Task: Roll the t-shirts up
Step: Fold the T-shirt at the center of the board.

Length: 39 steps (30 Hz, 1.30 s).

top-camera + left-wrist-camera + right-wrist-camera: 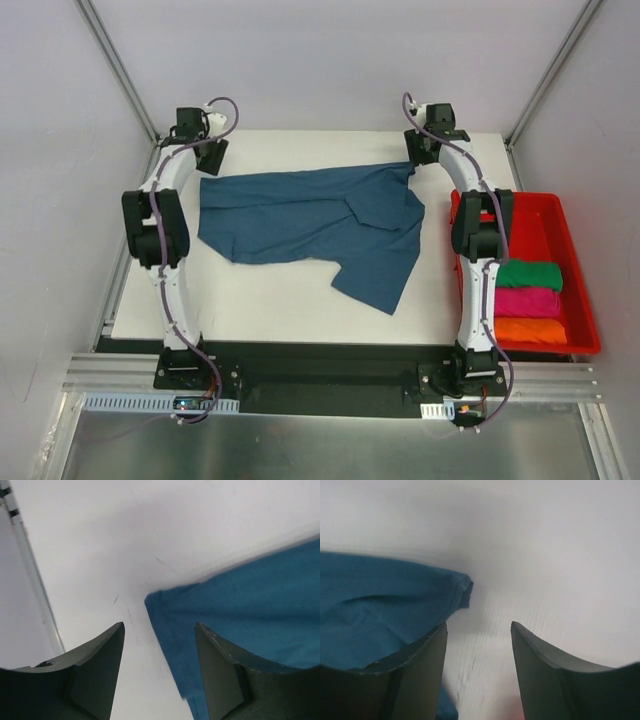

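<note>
On the table [280, 310], the teal t-shirt [300, 220] sprawls rumpled along the far edge, one flap trailing nearer. Both the left gripper [212, 155] and right gripper [421, 150] hang open at its far corners, gripping nothing. Roll now and those folds likely skew the bundle.

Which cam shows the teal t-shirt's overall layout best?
Top external: the whole teal t-shirt is visible, spread on the table and partly folded over. Left wrist shows only one corner; right wrist shows only another corner.

Stretched far forward, the left arm [160, 215] and right arm [480, 222] hold their jaws apart.
</note>
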### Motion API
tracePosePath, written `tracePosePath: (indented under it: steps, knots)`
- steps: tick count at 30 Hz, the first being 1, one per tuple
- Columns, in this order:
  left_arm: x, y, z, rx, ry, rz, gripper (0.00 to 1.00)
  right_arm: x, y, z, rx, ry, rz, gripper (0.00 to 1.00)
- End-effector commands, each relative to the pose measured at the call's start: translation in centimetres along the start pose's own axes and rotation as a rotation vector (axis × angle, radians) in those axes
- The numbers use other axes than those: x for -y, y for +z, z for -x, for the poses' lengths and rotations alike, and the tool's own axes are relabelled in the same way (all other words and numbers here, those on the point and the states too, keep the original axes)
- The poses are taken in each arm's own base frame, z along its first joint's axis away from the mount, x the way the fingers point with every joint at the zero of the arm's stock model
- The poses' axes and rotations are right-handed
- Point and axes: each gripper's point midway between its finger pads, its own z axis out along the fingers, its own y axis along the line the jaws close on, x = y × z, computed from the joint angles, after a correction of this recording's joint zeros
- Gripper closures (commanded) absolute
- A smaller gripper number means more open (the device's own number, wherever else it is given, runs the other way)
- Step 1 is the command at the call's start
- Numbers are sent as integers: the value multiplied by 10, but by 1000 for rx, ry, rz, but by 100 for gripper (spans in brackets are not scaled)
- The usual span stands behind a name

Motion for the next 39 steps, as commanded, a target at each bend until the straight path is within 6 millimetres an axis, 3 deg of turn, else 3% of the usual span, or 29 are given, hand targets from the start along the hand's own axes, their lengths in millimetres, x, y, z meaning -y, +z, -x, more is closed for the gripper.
tracePosePath:
  steps: [1, 2, 4, 6, 8, 12, 17, 18, 20, 22, 24, 25, 29, 35, 39]
  knots:
    - [1, -99, 25, 113, -84, -9, 41, 0, -89, 29, 71, 40, 26, 42]
    - [8, -117, 22, 116, -81, -33, 41, -11, -93, 24, 65, 28, 84, 41]
    - [20, -123, 6, 89, -81, -80, 41, -24, -102, 13, 42, -22, 127, 40]
    - [37, -123, -21, 22, -106, -124, 42, -37, -103, 0, 3, -33, 171, 40]
    - [54, -120, -36, -15, -126, -194, 44, -42, -106, -6, -8, -46, 174, 40]
    - [74, -112, -48, -58, -151, -270, 46, -53, -108, -4, -21, -74, 218, 42]
    - [87, -110, -48, -81, -136, -352, 49, -59, -118, -42, -190, -61, 249, 43]
    - [99, -115, -47, -75, -135, -430, 50, -65, -122, -66, -254, -65, 275, 45]
    - [117, -124, -61, -126, -118, -532, 54, -75, -142, -77, -269, -96, 325, 45]
    - [134, -126, -74, -174, -85, -589, 59, -88, -157, -112, -361, -131, 390, 47]
    - [145, -124, -91, -241, -80, -630, 67, -103, -176, -123, -372, -204, 447, 49]
    - [149, -122, -100, -267, -78, -640, 67, -112, -180, -144, -415, -222, 491, 50]
    - [156, -110, -104, -290, -57, -654, 65, -139, -193, -174, -415, -411, 565, 52]
    - [152, -83, -112, -368, 32, -549, 56, -154, -197, -184, -456, -457, 601, 52]
    - [149, -85, -123, -404, 55, -520, 53, -154, -193, -185, -481, -446, 589, 52]
